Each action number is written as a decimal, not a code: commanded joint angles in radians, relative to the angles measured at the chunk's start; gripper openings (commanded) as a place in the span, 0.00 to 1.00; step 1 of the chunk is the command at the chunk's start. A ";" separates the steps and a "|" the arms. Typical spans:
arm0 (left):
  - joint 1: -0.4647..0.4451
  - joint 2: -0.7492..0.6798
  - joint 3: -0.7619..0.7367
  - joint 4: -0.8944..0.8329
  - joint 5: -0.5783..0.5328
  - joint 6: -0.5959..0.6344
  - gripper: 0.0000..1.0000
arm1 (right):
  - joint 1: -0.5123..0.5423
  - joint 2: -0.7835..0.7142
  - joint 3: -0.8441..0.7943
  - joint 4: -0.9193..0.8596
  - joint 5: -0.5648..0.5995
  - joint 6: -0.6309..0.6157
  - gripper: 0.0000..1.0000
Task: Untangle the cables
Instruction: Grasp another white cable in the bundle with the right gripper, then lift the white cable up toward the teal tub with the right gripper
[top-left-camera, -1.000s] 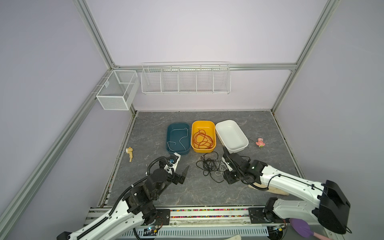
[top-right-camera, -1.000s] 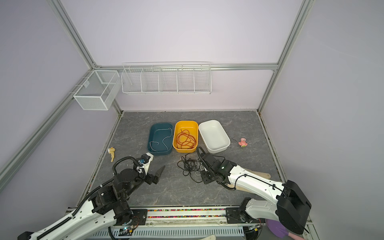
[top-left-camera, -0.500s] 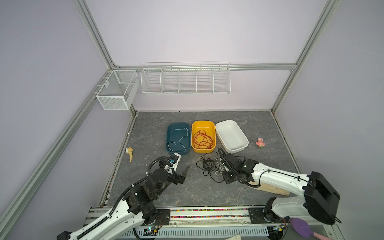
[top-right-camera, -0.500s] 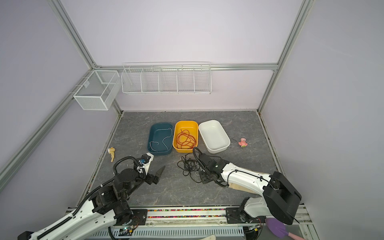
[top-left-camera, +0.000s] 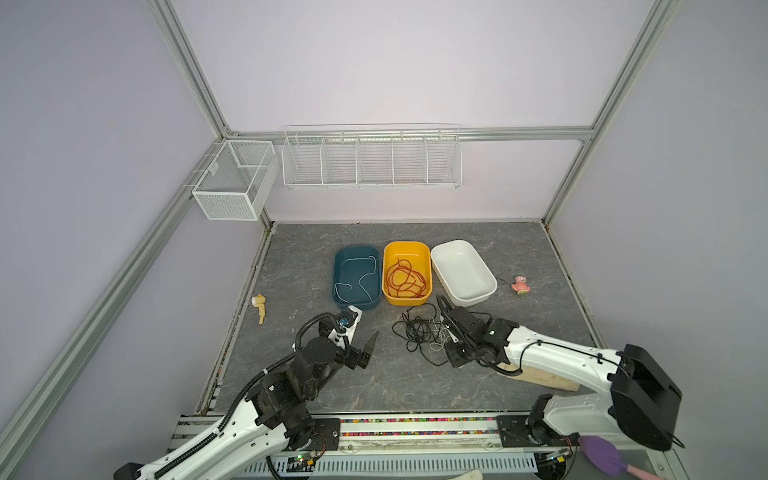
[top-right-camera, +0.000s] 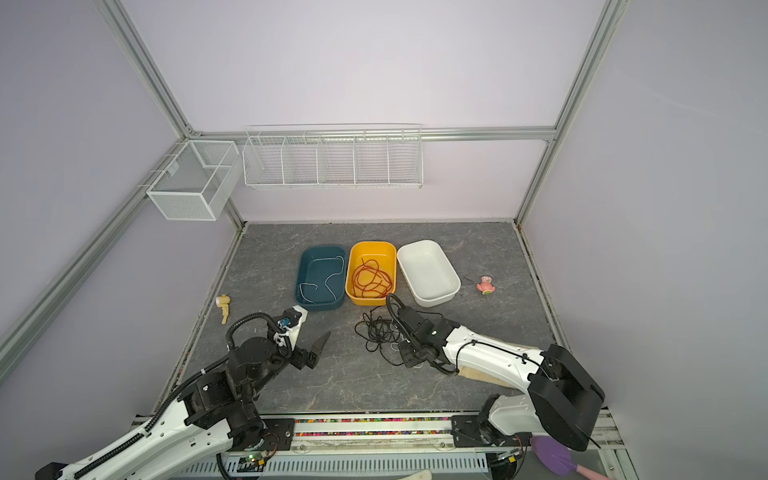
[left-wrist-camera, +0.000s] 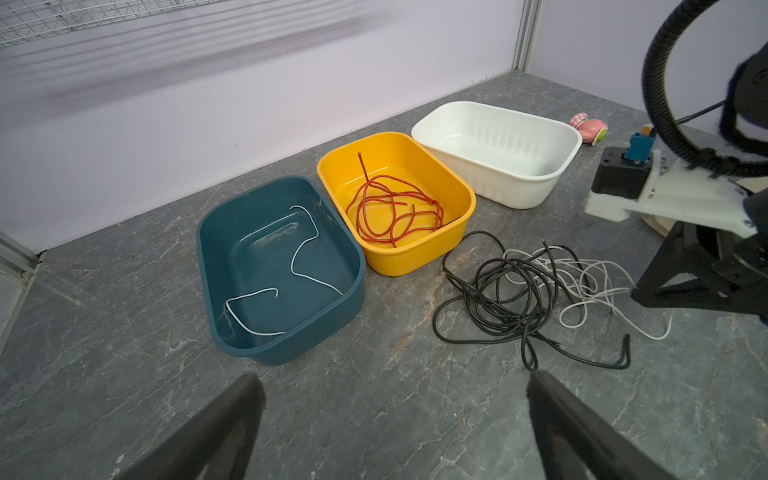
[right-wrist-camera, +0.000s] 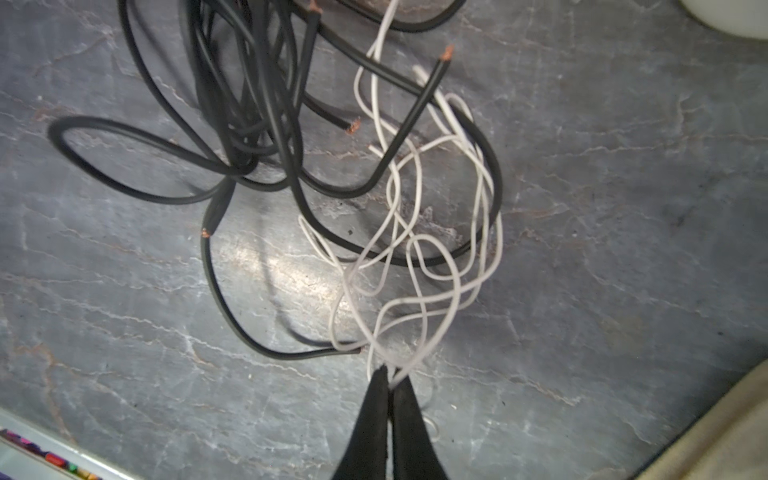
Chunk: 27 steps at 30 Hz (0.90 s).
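A tangle of black cables (top-left-camera: 415, 332) (top-right-camera: 376, 332) (left-wrist-camera: 498, 286) (right-wrist-camera: 249, 124) and white cables (left-wrist-camera: 590, 274) (right-wrist-camera: 415, 257) lies on the grey floor in front of the yellow bin (top-left-camera: 424, 253). My right gripper (right-wrist-camera: 390, 374) (top-left-camera: 451, 347) (top-right-camera: 409, 349) is down at the tangle's right side, shut on strands of the white cable. A red-orange cable (top-left-camera: 405, 280) (left-wrist-camera: 395, 212) is coiled in the yellow bin. A loose white cable piece (top-left-camera: 357, 278) (left-wrist-camera: 299, 257) lies in the teal bin (top-left-camera: 345, 253). My left gripper (left-wrist-camera: 392, 384) (top-left-camera: 361, 332) hovers open and empty, left of the tangle.
A white bin (top-left-camera: 463, 270) stands right of the yellow one. A pink toy (top-left-camera: 520, 285) lies at the right and a yellow toy (top-left-camera: 259, 307) at the left. A wooden block (top-left-camera: 540, 378) sits under my right arm. Wire baskets (top-left-camera: 370, 158) hang on the back wall.
My right gripper has closed onto the white strands and shifted slightly left into the tangle. The left arm has not moved.
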 joint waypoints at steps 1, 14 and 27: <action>0.001 -0.004 0.033 -0.009 -0.013 -0.010 0.99 | 0.007 -0.059 0.014 -0.045 0.015 -0.012 0.07; 0.001 -0.003 0.034 -0.011 -0.015 -0.012 0.99 | 0.010 -0.230 0.084 -0.160 0.014 -0.036 0.07; 0.001 0.006 0.039 -0.017 -0.011 -0.014 0.99 | 0.019 -0.357 0.258 -0.274 -0.027 -0.060 0.07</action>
